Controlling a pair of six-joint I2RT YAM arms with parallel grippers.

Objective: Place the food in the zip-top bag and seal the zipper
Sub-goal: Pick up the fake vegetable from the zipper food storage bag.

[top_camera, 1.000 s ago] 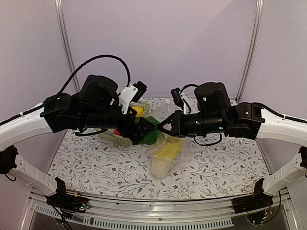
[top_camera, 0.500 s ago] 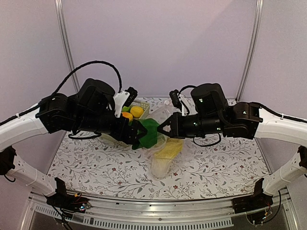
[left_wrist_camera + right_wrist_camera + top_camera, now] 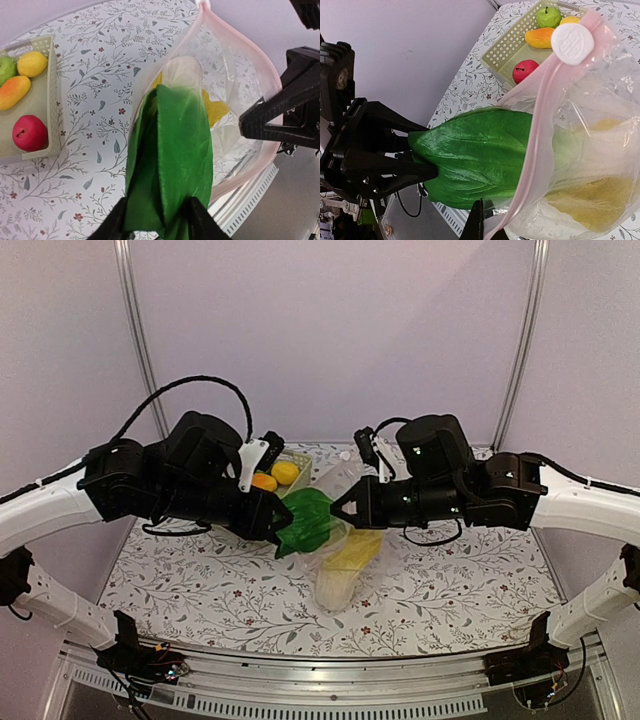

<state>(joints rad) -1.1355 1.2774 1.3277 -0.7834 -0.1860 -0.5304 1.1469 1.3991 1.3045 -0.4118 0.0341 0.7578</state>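
Overhead, the left claw (image 3: 272, 525) is clamped on the leaf end of the green leafy vegetable (image 3: 308, 520), whose far end meets the mouth of the zip-top bag (image 3: 345, 575), while the right claw (image 3: 345, 512) pinches the bag's rim tight and holds it up above the counter (image 3: 200, 585). From the left wrist, the vegetable's pale tip is just inside the opening, above the yellow cabbage (image 3: 215, 110) lying in the bag; the basket (image 3: 50, 95) with the remaining fruit stands well apart. From the right wrist, the zipper (image 3: 537, 130) crosses the leaf, its white slider tab (image 3: 572, 42) at the top. Doing this well probably means pushing along the bag's length, keeping the mouth wide, and releasing only once the leaf clears the strip. The counter wears a floral cloth; pale lilac walls and metal posts enclose it
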